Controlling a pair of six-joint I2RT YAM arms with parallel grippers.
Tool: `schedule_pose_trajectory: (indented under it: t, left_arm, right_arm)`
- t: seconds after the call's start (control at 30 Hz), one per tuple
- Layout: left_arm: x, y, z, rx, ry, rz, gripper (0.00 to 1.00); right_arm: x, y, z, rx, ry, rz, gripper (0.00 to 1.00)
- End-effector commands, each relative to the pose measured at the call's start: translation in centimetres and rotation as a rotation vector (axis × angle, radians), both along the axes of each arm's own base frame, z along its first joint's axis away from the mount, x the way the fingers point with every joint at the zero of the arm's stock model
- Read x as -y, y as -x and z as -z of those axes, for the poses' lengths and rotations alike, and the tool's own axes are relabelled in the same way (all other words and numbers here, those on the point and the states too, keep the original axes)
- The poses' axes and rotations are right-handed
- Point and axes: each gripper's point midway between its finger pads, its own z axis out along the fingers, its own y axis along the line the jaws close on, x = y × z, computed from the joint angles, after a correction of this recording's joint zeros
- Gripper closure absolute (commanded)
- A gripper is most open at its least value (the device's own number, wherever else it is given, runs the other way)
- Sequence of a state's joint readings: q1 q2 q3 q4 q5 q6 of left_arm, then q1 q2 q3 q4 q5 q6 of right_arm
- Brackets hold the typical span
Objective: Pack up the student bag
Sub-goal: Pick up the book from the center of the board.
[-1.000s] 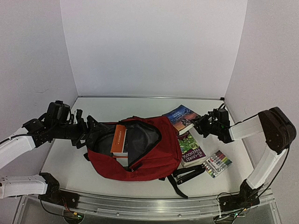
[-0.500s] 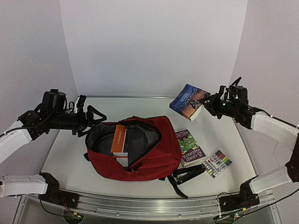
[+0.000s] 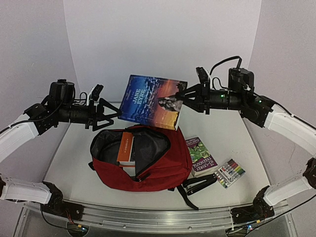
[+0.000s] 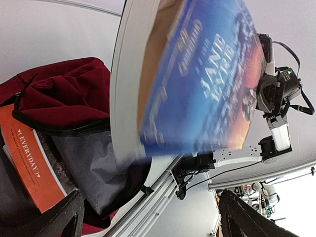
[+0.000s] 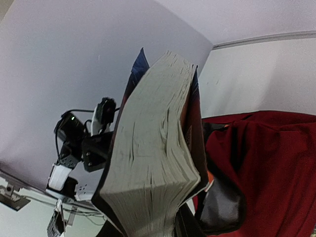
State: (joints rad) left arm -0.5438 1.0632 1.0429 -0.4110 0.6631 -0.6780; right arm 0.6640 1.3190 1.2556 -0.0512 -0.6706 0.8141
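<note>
The student bag point(image 3: 165, 165), a dark red backpack, lies open on the table with an orange book point(image 3: 126, 147) standing in its main pocket. My right gripper point(image 3: 183, 98) is shut on a blue "Jane Eyre" book point(image 3: 148, 101) and holds it in the air above the bag's far edge. My left gripper point(image 3: 111, 114) is open and empty, its tips close to the book's lower left corner. The left wrist view shows the book's cover point(image 4: 212, 84), the bag point(image 4: 64, 91) and the orange book point(image 4: 34, 168). The right wrist view shows the book's page edge point(image 5: 153, 158) and the bag point(image 5: 269, 163).
A purple and green book point(image 3: 201, 157) lies on the table right of the bag. A pack of markers point(image 3: 229, 173) lies beside it. A black stapler point(image 3: 200, 184) lies by the bag's strap. White walls close the back and sides.
My right gripper has carried the blue book up and to the left, from the right of the table to above the bag. My left gripper rose slightly and moved right toward the book.
</note>
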Motion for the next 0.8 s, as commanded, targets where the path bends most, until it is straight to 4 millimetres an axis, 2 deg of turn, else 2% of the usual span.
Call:
schedule_pose_trajectory:
  t: [0.0, 0.27, 0.63, 0.77]
  left_arm:
    - [1.0, 0.6, -3.2, 0.098, 0.07, 0.073, 0.04]
    - [1.4, 1.6, -4.8, 0.133, 0.16, 0.13, 0.03]
    - [1.1, 0.8, -2.4, 0.084, 0.105, 0.077, 0.03]
    - [1.2, 0.7, -2.5, 0.083, 0.105, 0.078, 0.02]
  right_arm:
    - [-1.2, 2.5, -8.8, 0.218, -0.188, -0.108, 1.0]
    - [-2.8, 4.1, -7.9, 0.184, -0.197, -0.223, 1.0]
    - [-2.2, 5.7, -10.5, 0.204, -0.306, -0.272, 1.0]
    - [-2.0, 6.2, -11.1, 0.214, -0.332, -0.291, 1.0]
